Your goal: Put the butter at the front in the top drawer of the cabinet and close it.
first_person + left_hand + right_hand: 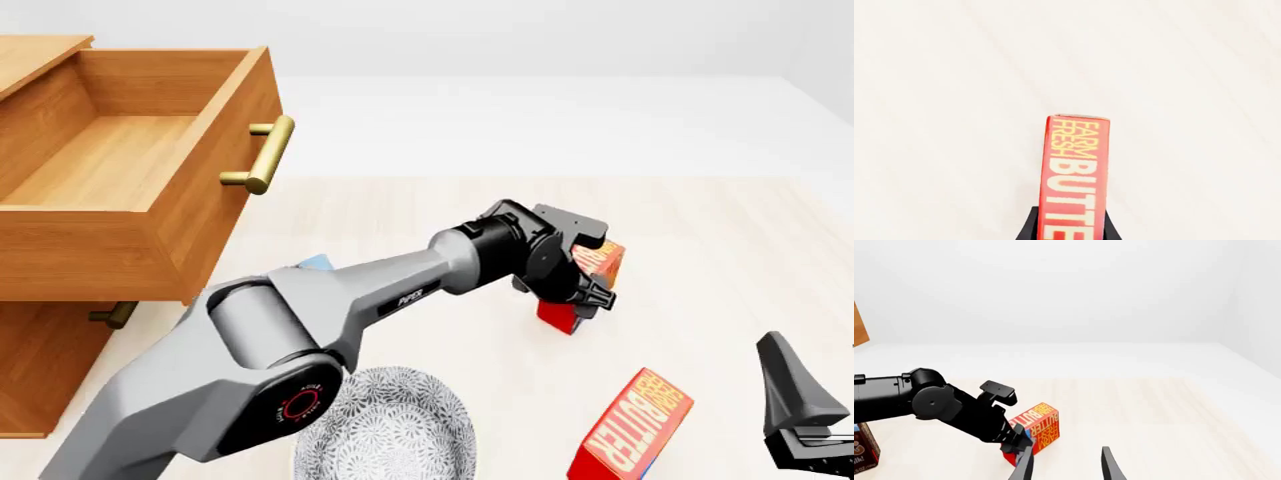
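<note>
The butter (597,262) is a small, stiff carton. I judge it is light and will not bend in a grip, but its printed sides look smooth, so it may be sliding if the hold is weak. The narrow flat faces seem the best place to take it.

The left gripper (577,283) is closing its fingers on this carton, one finger on each side of it, as the left wrist view is showing with the red face (1077,175) standing between the two dark pads. Whether the carton is resting on the table (694,230) or just lifted from it, I cannot tell. It is sitting well to the right of the cabinet (54,330) and lower than the top drawer (120,160), which is standing pulled out with its wooden inside bare.

The left arm is reaching far forward and to the right, away from the cabinet, with its wrist bent down over the carton.

The right gripper (1064,465) is hanging parted and holding nothing, far from the cabinet. The second butter carton (630,428) is lying close to it, near a patterned bowl (387,430).
</note>
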Tool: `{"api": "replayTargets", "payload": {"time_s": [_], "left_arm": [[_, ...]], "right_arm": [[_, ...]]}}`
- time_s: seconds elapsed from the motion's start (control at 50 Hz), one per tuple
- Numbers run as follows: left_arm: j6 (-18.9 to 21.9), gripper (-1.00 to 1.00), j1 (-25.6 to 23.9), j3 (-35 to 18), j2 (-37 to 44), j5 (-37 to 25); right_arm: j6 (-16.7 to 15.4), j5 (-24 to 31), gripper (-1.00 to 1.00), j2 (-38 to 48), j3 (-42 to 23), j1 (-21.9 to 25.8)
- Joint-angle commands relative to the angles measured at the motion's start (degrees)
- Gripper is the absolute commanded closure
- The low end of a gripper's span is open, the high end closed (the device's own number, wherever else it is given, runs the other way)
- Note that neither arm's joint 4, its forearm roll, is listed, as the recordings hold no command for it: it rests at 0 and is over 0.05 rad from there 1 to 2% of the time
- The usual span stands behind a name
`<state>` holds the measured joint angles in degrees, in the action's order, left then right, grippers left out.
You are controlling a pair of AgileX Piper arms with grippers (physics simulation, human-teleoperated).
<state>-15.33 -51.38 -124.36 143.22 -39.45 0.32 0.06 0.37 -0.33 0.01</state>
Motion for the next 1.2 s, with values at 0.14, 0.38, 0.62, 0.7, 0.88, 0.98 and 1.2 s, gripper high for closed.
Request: {"api": "replayTargets", "payload": {"time_s": [0.14, 0.38, 0.62, 0.7, 0.88, 0.98, 1.2], "left_arm": [[2.06, 1.0, -0.12, 4.39, -7.63, 0.98], [1.51, 1.0, -0.43, 8.61, -12.75, 1.49], [1.82, 1.0, 0.69, 12.23, -16.51, 1.48], [2.25, 1.0, 1.06, 13.14, -18.13, 0.74], [2.33, 1.0, 1.8, 17.83, -22.86, 1.18], [2.36, 1.0, 2.03, 19.61, -25.06, 1.02], [2.56, 1.0, 3.07, 23.58, -29.63, 0.78]], "right_arm": [[-0.05, 0.02, -1.0, -0.07, 0.04, 0.0], [-0.07, 0.03, -1.0, -0.07, 0.04, -0.01], [-0.05, 0.02, -1.0, -0.07, 0.04, -0.01], [-0.06, 0.03, -1.0, -0.07, 0.04, -0.01], [-0.05, 0.02, -1.0, -0.08, 0.04, -0.01], [-0.05, 0.02, -1.0, -0.07, 0.04, 0.01], [-0.05, 0.02, -1.0, -0.07, 0.04, 0.0]]}}
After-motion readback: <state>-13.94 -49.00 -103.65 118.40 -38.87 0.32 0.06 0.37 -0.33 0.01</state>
